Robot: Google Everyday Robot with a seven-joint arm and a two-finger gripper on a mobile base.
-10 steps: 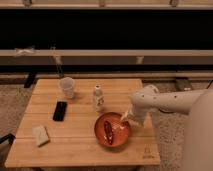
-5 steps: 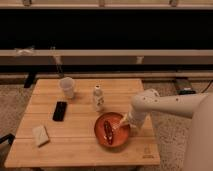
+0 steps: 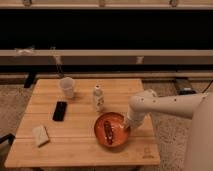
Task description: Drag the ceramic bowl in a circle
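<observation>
The ceramic bowl (image 3: 111, 129) is round, glossy orange-brown with a darker reddish streak inside. It sits on the wooden table (image 3: 82, 152) at the front right. My gripper (image 3: 125, 126) comes in from the right on a white arm and reaches down onto the bowl's right rim. Its tip lies at the rim, partly inside the bowl.
A small pale cup (image 3: 67, 87) stands at the back left. A small white bottle (image 3: 98, 98) stands just behind the bowl. A black phone (image 3: 60, 110) and a pale sponge-like block (image 3: 40, 135) lie to the left. The table's right edge is close to the bowl.
The gripper has shifted slightly sideways and down. The other objects have not moved.
</observation>
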